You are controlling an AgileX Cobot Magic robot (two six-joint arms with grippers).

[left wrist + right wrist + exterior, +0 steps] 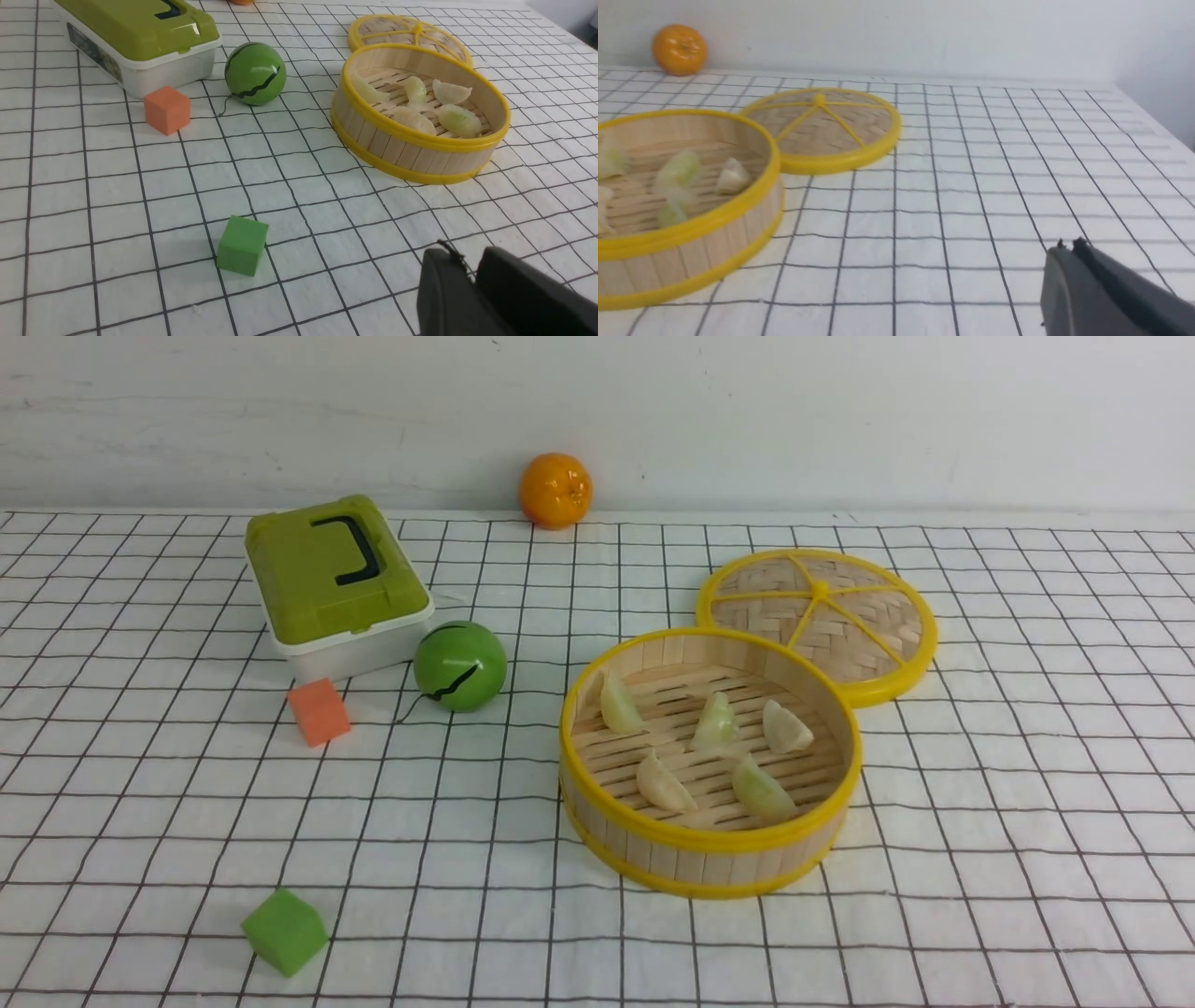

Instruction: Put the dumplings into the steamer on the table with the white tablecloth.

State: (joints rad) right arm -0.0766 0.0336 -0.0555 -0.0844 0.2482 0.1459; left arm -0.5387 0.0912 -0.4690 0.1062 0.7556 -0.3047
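The steamer (pixel 707 841) stands right of centre on the table's white tablecloth (pixel 980 821). Several pale dumplings (pixel 716 721) lie on its slatted floor, among them one leaning on the wall (pixel 620 703). In the left wrist view the steamer (pixel 411 154) and the dumplings (pixel 459 120) lie well away from my left gripper (pixel 467 255), whose jaws stand a little apart with nothing between them. My right gripper (pixel 1069 245) is shut and empty over bare cloth, to the right of the steamer (pixel 714 210). Neither gripper shows in the front view.
The woven lid (pixel 820 621) lies flat behind the steamer, touching it. A green-lidded white box (pixel 334 583), a green ball (pixel 459 665) and an orange cube (pixel 318 711) sit at the left. A green cube (pixel 285 931) lies near the front. An orange (pixel 555 490) rests by the wall.
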